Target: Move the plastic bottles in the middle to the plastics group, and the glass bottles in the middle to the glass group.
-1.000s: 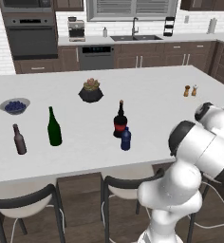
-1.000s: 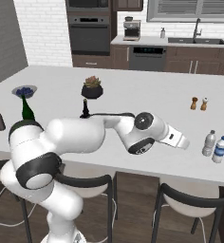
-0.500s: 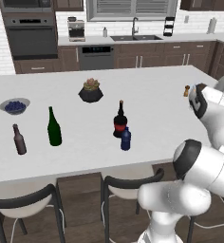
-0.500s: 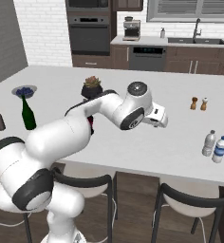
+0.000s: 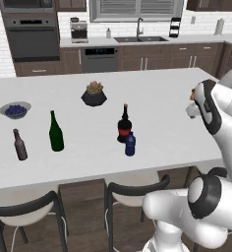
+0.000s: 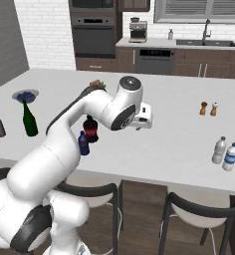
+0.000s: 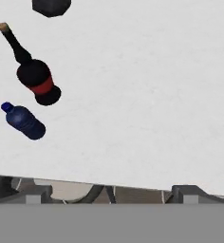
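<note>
Matt white counter [image 5: 162, 103]; glossy dark red-labelled bottle [image 5: 124, 125].

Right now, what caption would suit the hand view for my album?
Looking down on the white counter: a red-labelled dark bottle beside a small blue bottle.

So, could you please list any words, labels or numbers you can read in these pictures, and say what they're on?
None can be read.
Red label band on the dark bottle: plain colour, no lettering visible.
Blue bottle: no text visible.
Two clear bottles: labels too small and blurred to read.
Oven: no legible markings.
</note>
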You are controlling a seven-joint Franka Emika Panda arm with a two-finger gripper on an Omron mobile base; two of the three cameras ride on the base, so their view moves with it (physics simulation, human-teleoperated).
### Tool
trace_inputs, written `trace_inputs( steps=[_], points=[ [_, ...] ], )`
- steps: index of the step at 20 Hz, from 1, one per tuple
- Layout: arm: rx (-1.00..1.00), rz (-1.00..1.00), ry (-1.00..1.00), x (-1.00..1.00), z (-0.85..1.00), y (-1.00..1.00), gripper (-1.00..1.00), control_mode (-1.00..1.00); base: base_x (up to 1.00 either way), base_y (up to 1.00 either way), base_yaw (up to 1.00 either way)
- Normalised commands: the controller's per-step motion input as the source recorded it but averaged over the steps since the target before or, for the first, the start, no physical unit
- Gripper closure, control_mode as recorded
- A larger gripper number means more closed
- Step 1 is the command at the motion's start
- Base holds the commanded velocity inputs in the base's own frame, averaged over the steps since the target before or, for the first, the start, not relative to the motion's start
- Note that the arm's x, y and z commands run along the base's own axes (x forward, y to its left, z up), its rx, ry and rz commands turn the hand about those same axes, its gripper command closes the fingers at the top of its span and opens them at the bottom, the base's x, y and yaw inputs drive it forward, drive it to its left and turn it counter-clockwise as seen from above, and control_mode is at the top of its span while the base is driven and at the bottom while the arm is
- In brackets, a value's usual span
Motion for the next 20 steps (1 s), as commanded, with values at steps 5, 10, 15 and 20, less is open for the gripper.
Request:
trace_inputs(
  steps=[5,10,15,20],
  points=[
    [0.00,0.03,-0.05,-0.11,0.00,0.91,-1.00,-1.00,0.00,0.00,0.00],
    [0.00,0.12,-0.06,0.20,-0.17,0.69,-1.00,-1.00,0.00,0.00,0.00],
    [0.00,0.13,-0.02,0.00,-0.40,0.63,-1.00,-1.00,0.00,0.00,0.00],
    [0.00,0.00,-0.06,0.16,-0.21,0.32,-1.00,-1.00,0.00,0.00,0.00]
  ],
)
